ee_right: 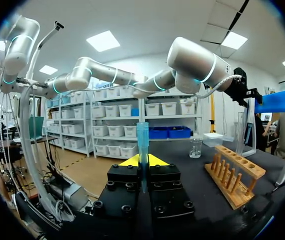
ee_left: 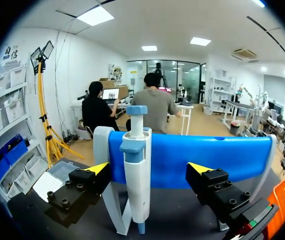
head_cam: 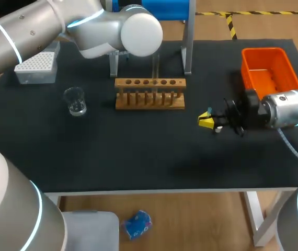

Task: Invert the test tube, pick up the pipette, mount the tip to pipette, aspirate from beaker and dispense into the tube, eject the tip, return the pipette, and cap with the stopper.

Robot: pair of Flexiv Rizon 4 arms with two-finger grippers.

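Head view has the right gripper [head_cam: 207, 121] at the near right, fingers closed on the pipette tip [ee_right: 142, 145]. Farther left stand the beaker [head_cam: 75, 101] and the wooden rack [head_cam: 149, 94]. Farthest, the left gripper [ee_left: 149, 168] is spread wide either side of the pipette [ee_left: 136, 165], which hangs on the blue stand [ee_left: 197, 157].

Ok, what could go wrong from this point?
The left pincer is open around the pipette, which sits nearer one finger; closing may tilt it in the blue stand.
The right pincer is shut on the thin pipette tip, much of it past the tips; it might slip when mounted on the pipette.
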